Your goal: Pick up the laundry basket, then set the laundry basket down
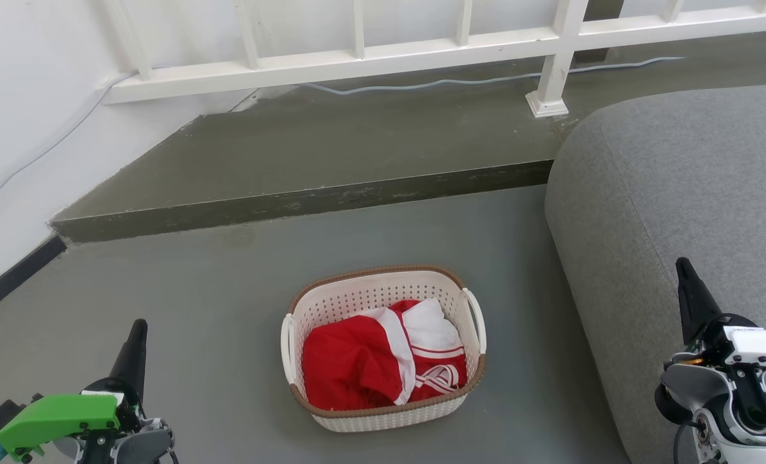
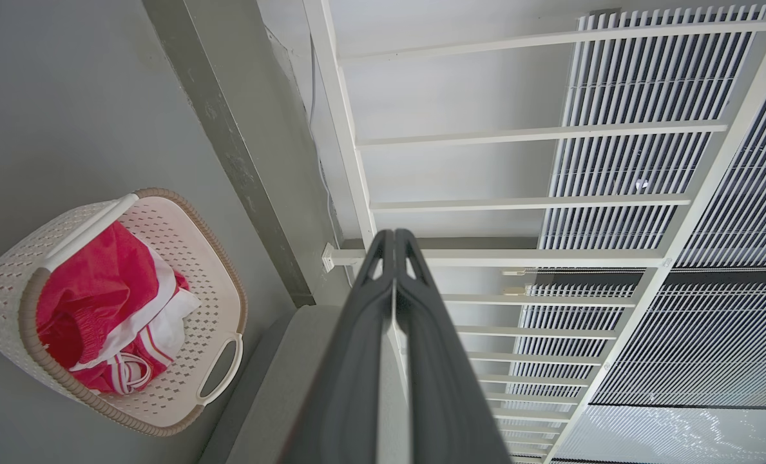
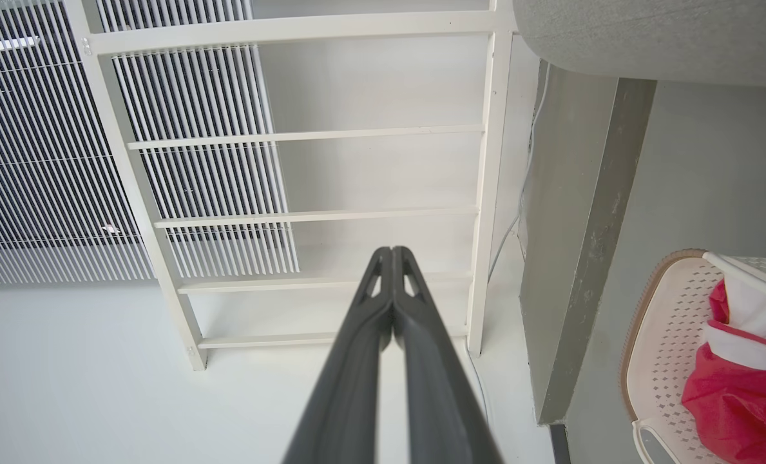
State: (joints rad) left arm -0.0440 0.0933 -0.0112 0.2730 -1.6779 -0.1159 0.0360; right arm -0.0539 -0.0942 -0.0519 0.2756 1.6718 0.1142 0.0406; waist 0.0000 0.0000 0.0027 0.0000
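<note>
while both arms rest low at the edges of the head view, a small cream-white perforated plastic laundry basket [image 1: 370, 295] stands upright on the smooth grey floor [image 1: 215, 303], in the lower middle of that view. it is a rounded rectangle with a brown woven-look rim and a slim white loop handle [image 1: 477, 320] on each short side. crumpled red clothing with white panels and stripes [image 1: 357, 364] fills most of the inside and stays below the rim. the basket is just beside a grey fabric-covered seat with a rounded corner [image 1: 679, 193] on its right, with a strip of floor between them. beyond it runs a low dark grey raised step [image 1: 292, 201], and past that a white slatted railing [image 1: 357, 59] with a thin pale cable [image 1: 421, 82] lying along the ground.

the left gripper [image 1: 139, 327] sits at the lower left, above a bright green housing, its dark fingers pointing up the view. it is well apart from the basket. in the left wrist view its two fingers [image 2: 350, 361] press flat together along their length and hold nothing, and the basket lies off to their left.

the right gripper [image 1: 683, 265] sits at the lower right, in front of the grey seat, also pointing up and clear of the basket. in the right wrist view its fingers [image 3: 350, 374] are likewise closed tip to tip on nothing, aimed at the railing, with the basket at the right edge.
</note>
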